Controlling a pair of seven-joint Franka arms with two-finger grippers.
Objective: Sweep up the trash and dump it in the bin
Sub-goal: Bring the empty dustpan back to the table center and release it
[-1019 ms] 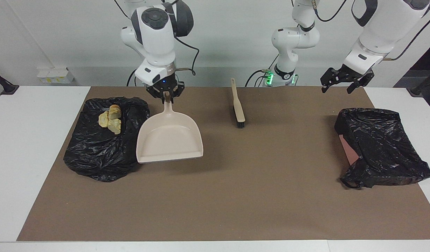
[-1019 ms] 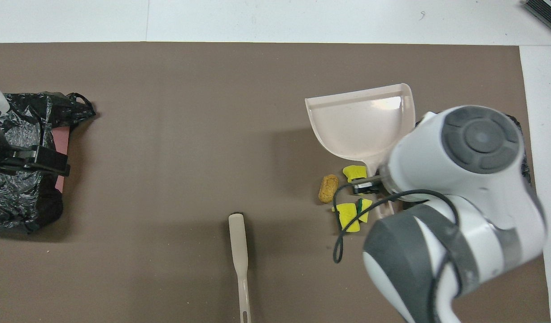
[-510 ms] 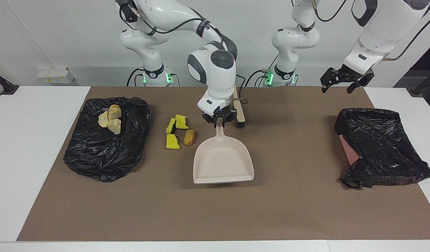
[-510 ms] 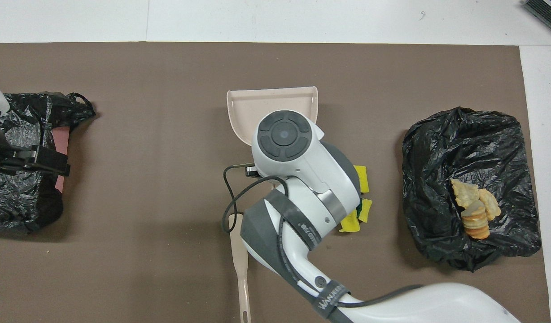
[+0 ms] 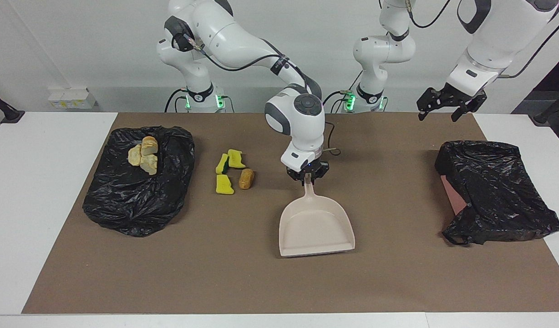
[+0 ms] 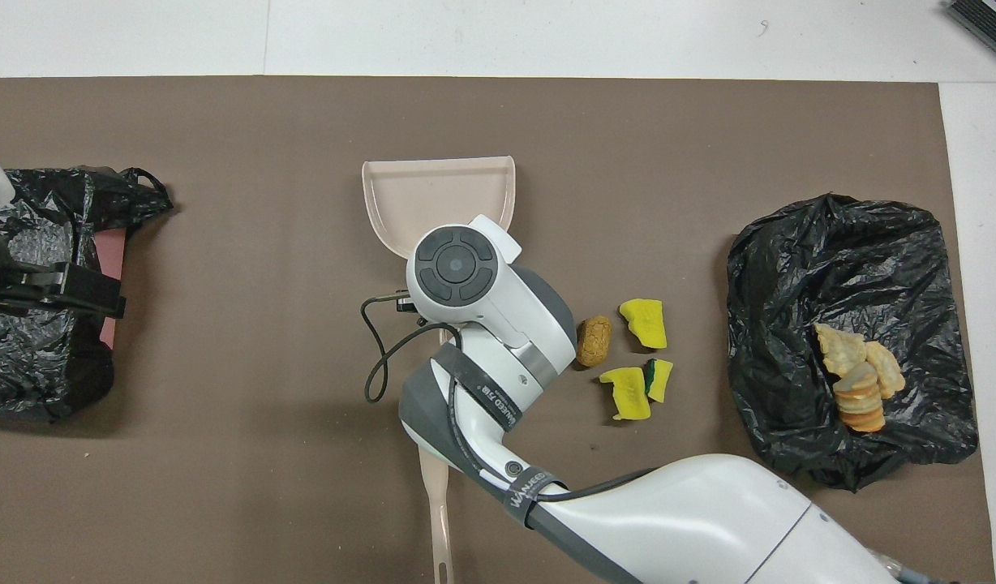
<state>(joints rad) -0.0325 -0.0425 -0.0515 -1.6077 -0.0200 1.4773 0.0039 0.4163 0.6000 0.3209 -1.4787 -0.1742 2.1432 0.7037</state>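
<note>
Three yellow sponge bits (image 5: 228,170) with green backing and one golden-brown bread piece (image 5: 246,178) lie loose on the desk, well apart from the right jaws; three bread pieces (image 5: 144,154) lie farther off.

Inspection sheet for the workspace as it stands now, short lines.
Surface: brown mat on white table.
Job's things: three yellow sponge bits and one bread piece loose on mat; three bread pieces on black bag; empty dustpan.
Clutter: brush; second bag at left arm's end.
Grippers: right pincer shut on dustpan handle; left pincer open, waiting.
Cables: one loops off right wrist.
Surroundings: white wall, small white box on it, dark stands at the sides.
</note>
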